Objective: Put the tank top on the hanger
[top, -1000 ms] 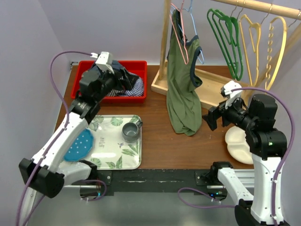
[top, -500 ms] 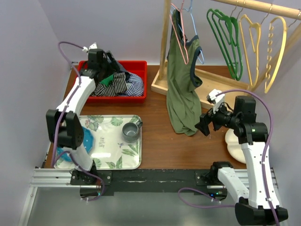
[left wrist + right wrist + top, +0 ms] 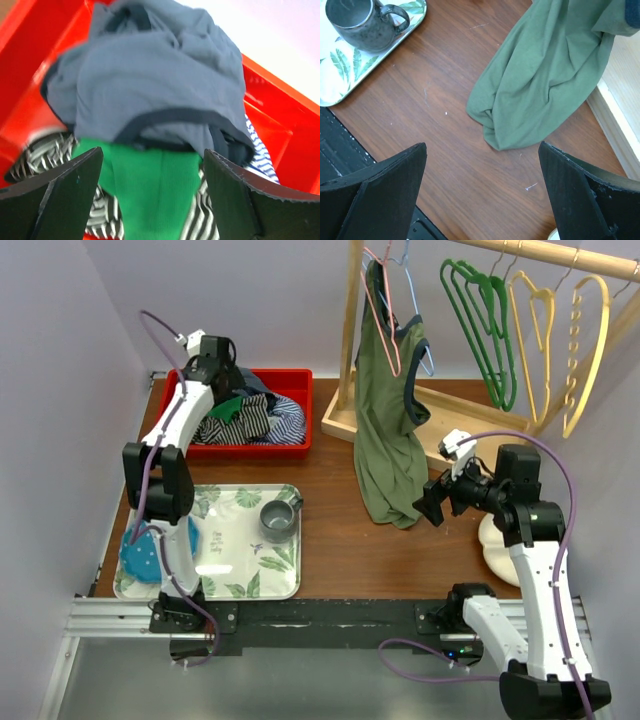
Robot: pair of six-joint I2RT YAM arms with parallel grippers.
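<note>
Hovering over the bin (image 3: 298, 390) at the table's 11 o'clock, the left gripper (image 3: 152, 152) gapes wide and empty above the tank top (image 3: 150, 75), which lies bunched on green cloth (image 3: 150, 195). At 3 o'clock the right gripper (image 3: 482, 145) is wide too, near the olive top (image 3: 545, 85). The hanger (image 3: 543, 412) hangs at 1 o'clock.

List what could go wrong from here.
1. The left gripper, open over the bin, straddles the green cloth as much as the tank top; it may grab both.
2. The open right gripper sits near the hem of the olive top and could snag it.
</note>
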